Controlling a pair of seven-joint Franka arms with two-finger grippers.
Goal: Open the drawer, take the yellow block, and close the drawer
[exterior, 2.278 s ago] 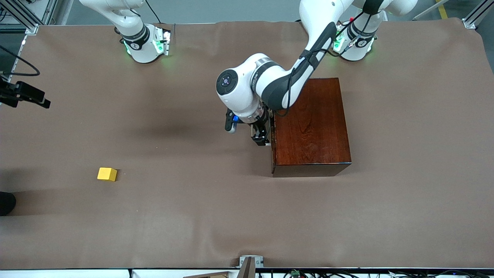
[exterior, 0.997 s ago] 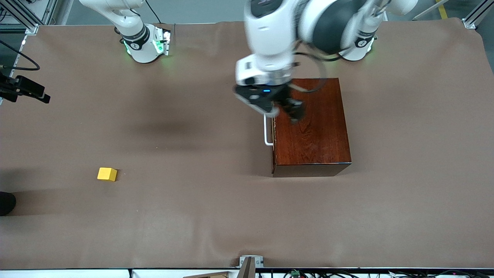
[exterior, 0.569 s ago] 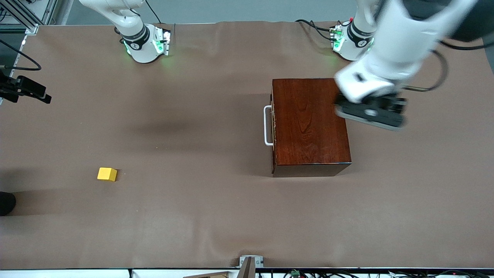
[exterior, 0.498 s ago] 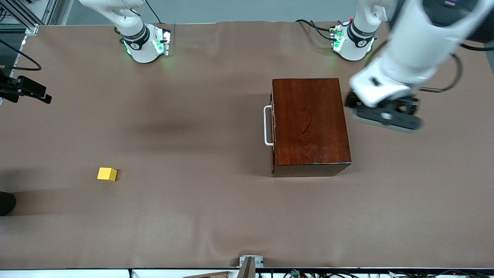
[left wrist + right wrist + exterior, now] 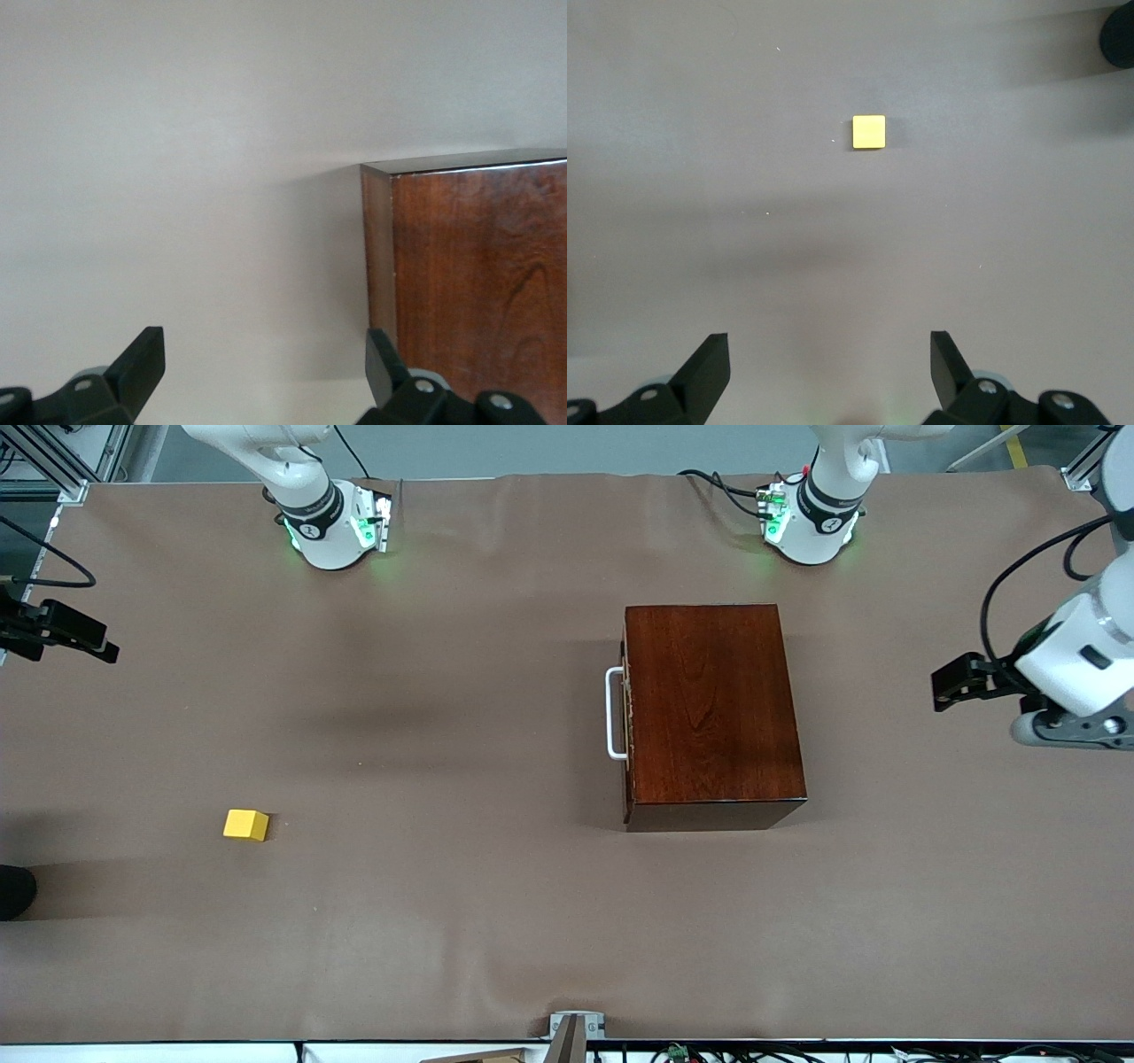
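Note:
The drawer (image 5: 627, 713) is pushed fully into the mahogany box (image 5: 713, 713), and its white bar handle (image 5: 611, 713) faces the right arm's end of the table. A small yellow block (image 5: 246, 825) lies on the brown cloth, well toward the right arm's end and nearer the front camera than the box. It also shows in the right wrist view as the yellow block (image 5: 868, 131), lying apart from the fingers. My right gripper (image 5: 830, 354) hangs open high over the cloth. My left gripper (image 5: 266, 350) is open and holds nothing. The left arm's wrist (image 5: 1072, 660) hovers at the left arm's end of the table, beside the box (image 5: 469, 274).
A black device (image 5: 58, 638) juts in at the table edge on the right arm's end. A dark round object (image 5: 13, 890) sits at that same edge, near the block. The brown cloth (image 5: 443, 921) covers the whole table.
The left arm has left the drawer's handle, risen, and swung over the box to the left arm's end of the table. The drawer stays shut and the block has not moved.

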